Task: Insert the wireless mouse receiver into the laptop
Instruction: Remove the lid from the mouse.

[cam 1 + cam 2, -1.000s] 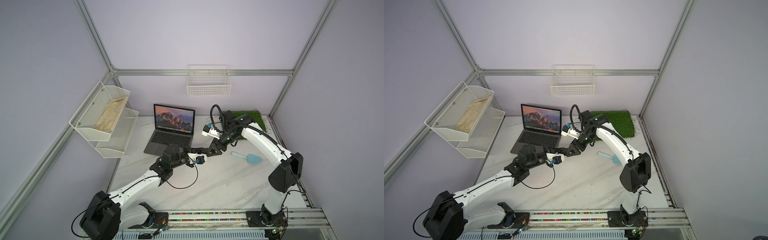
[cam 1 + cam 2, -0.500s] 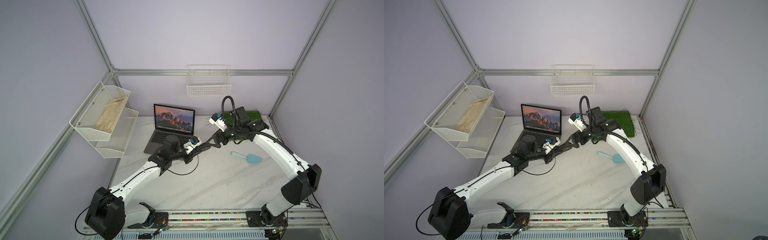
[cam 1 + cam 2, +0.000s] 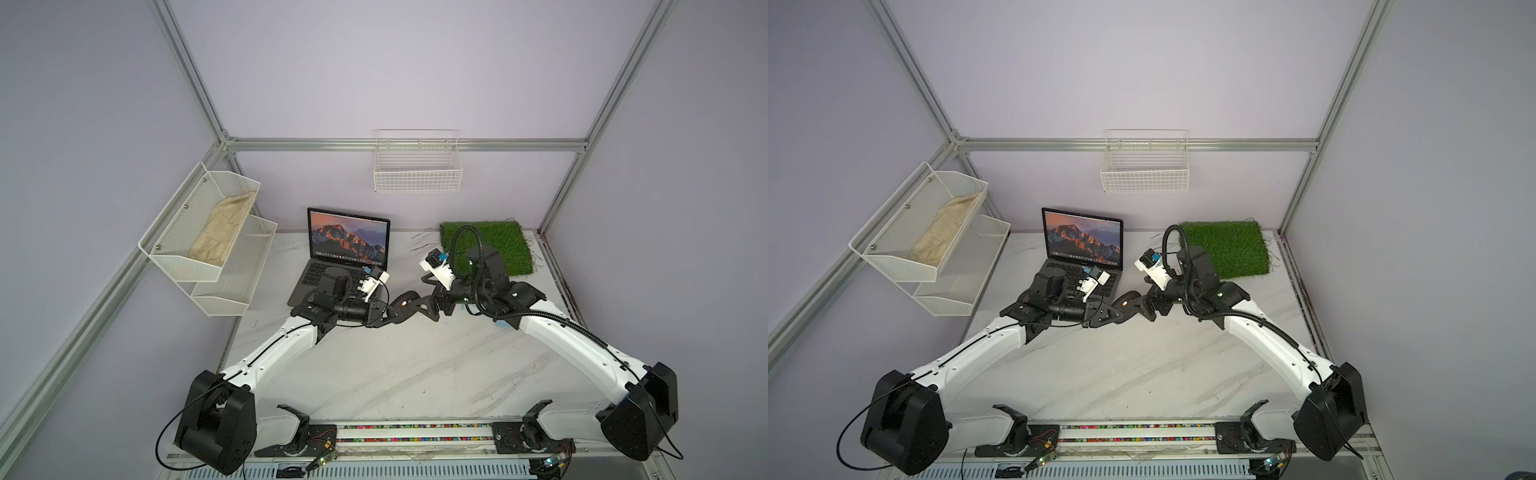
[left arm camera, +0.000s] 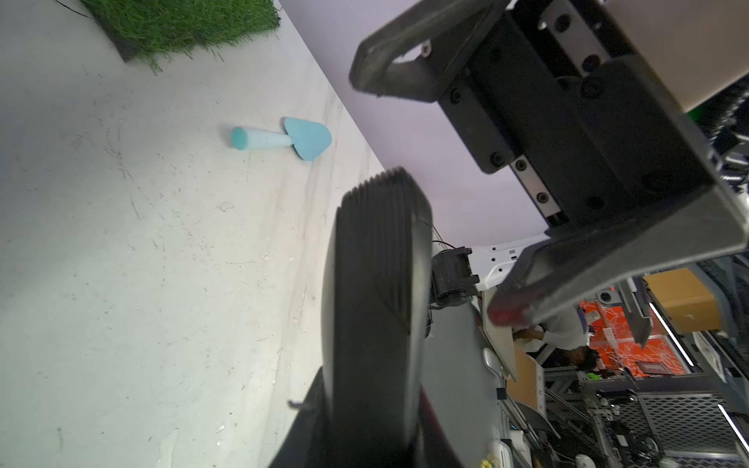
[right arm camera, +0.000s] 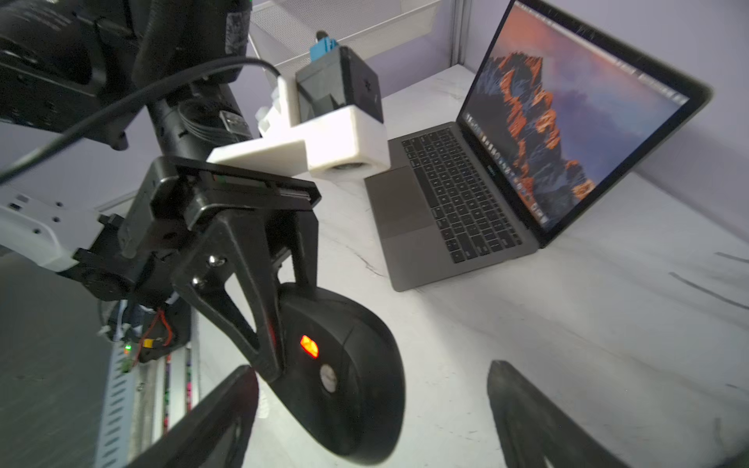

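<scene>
**Tool states.** My left tool [image 3: 392,316] is clamped on the black mouse [image 5: 348,385], gripping it near one end and holding it clear of the desk [image 3: 415,365]. My right tool [image 3: 426,308] has its jaws wide apart and holds nothing. The mouse hangs just in front of them, and I cannot tell whether it reaches into the gap.

**Location.** The mouse is held just off the right-hand edge of the laptop [image 5: 405,227], near the laptop's front corner. No view shows the wireless mouse receiver as a separate stub. It is in neither tool, and nothing protrudes from the laptop's right-hand edge in the right wrist view. I cannot make out a port on that edge either. I judge that the receiver is probably stowed in the mouse's underside.

**Governing relation.**
- The mouse's flat underside, marked by a lit orange lamp [image 5: 309,346], faces my right tool.
- The mouse's long axis runs out from the left tool's fingers and lies across my right tool's line of approach, so a broad face is presented, not an end.
- My right tool is the free one and faces that underside. It also stands on the laptop's right-hand side, so I judge that both extraction and insertion fall to it
</scene>
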Motion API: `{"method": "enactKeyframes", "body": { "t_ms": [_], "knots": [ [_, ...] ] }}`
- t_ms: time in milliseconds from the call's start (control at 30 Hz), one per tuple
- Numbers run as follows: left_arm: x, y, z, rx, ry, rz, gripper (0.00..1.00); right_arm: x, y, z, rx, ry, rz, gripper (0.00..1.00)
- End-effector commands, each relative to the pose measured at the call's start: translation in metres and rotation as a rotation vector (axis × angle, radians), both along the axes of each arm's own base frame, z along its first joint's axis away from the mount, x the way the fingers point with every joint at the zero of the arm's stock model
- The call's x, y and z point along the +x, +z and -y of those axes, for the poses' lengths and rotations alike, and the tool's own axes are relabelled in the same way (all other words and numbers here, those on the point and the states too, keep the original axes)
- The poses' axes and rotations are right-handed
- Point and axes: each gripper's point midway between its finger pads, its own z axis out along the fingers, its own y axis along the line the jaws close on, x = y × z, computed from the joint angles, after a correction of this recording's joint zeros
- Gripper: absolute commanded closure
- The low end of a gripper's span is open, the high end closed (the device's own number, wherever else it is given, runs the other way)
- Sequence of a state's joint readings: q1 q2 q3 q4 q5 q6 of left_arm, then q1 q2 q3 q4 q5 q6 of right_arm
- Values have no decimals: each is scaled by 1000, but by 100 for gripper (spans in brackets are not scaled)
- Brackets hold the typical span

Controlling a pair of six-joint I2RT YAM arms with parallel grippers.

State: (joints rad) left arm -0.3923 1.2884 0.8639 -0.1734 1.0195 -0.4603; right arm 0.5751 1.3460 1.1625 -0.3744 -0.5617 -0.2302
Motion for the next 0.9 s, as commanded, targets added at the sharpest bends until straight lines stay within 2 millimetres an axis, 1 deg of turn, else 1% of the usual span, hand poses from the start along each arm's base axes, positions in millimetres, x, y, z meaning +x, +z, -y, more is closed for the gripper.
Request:
{"method": "enactKeyframes", "body": {
  "t_ms": [0,33,167,267,300,367,467,500,700,767,833,867],
  "knots": [
    [3,42,5,-95,-44,61,100,-7,4,-4,1,63,41,31],
    [3,42,5,-100,-44,58,100,-9,3,-4,-2,75,40,36],
    [3,42,5,-106,-46,62,100,-12,-3,-5,-25,92,14,44],
    [3,42,5,-107,-48,66,100,-13,0,-5,-32,104,19,45],
    [4,42,5,-108,-46,68,100,-13,-13,-5,-57,107,-25,45],
    [4,41,6,-108,-48,69,100,-13,-14,-6,-59,110,-29,46],
    [4,41,6,-112,-51,73,100,-13,-16,-8,-61,109,-37,54],
    [4,43,6,-115,-53,77,100,-13,-16,-8,-64,110,-36,55],
    [5,46,6,-130,-50,91,100,-17,-23,-7,-80,122,-52,53],
    [5,45,7,-133,-51,87,100,-19,-22,-8,-71,126,-58,61],
    [5,44,6,-131,-52,91,100,-21,-18,-9,-53,131,-66,73],
    [5,43,6,-127,-52,92,100,-22,-16,-10,-40,134,-70,77]
  ]
}}
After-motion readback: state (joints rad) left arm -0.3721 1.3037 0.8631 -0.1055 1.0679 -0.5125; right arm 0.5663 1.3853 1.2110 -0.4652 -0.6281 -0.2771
